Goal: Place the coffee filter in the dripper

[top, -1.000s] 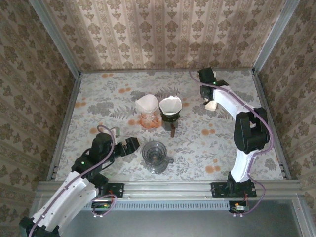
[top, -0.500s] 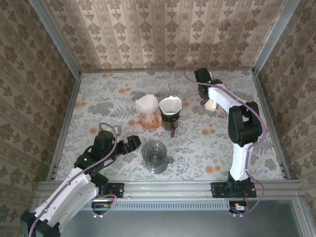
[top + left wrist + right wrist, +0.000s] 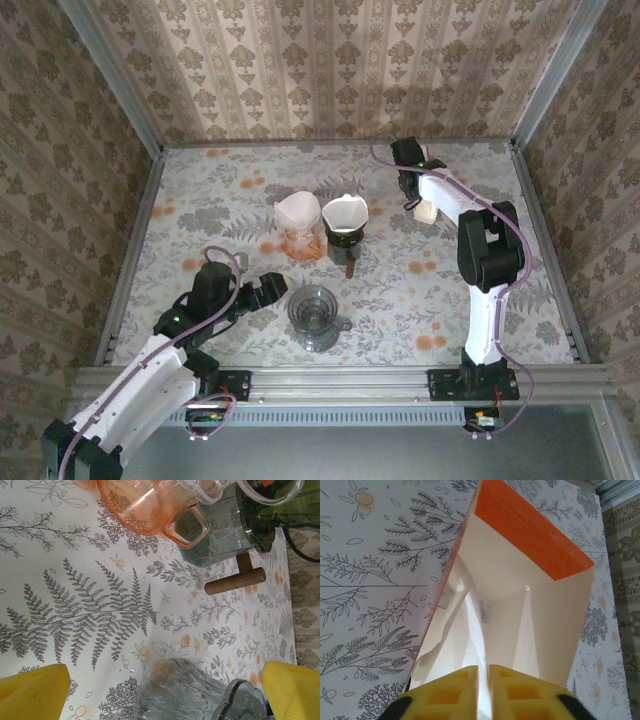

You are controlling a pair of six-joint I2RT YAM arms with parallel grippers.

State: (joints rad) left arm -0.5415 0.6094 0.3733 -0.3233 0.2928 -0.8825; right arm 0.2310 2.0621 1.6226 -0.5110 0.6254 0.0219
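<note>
Right tool [image 3: 482,672] is at the far right of the surface [image 3: 200,200], nose into the open box [image 3: 540,615], which lies on its side with the orange flap [image 3: 530,535] folded back. The fingers are pinched almost together on a thin white edge that looks like a coffee filter [image 3: 470,625], so the filter is in the box, gripped but not lifted out. The low angle suits sliding one sheet out of the stack; it could drag a second sheet or the box along.

Left tool [image 3: 162,680] is spread fully wide and holds nothing. It hovers above the surface, just beside the clear dripper [image 3: 190,695], probably to steady it. That dripper is empty and stands near the front edge, so it is the likely target.

The pink dripper [image 3: 298,228] and dark dripper [image 3: 345,228] each already carry a paper cone. They stand side by side mid-surface, roughly between box and target. The dark one's wooden handle [image 3: 235,580] points toward the clear dripper. The carry should pass over or around these two.
</note>
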